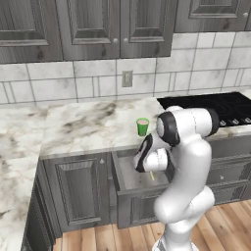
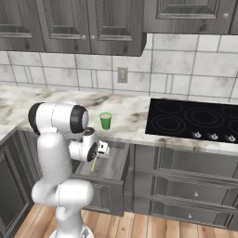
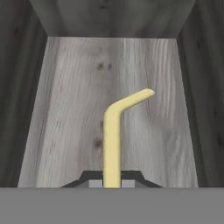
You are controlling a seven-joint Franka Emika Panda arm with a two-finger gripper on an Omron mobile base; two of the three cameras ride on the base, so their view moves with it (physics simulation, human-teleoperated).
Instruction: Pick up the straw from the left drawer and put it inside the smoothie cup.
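Right now my gripper (image 3: 112, 183) is pinched tight on the straw (image 3: 113, 140), with one jaw on each side of its long straight part. In my hand view the straw sticks out from between my jaws over the wooden floor of the left drawer (image 3: 65, 109), and its far end bends off to one side. From the side views I can see the thin yellow stick hanging under my hand, over the open drawer. I think the straw is very light, so lifting it should be easy. It is also thin and smooth, so it could slip or spin in my jaws if I move fast. It looks stiff enough to keep its shape, but I guess a hard squeeze could squash it. Holding it on the straight part seems good, because the free end can go into the cup first. The smoothie cup (image 1: 142, 126) stands on the counter (image 1: 88, 127) behind the drawer, near its edge.
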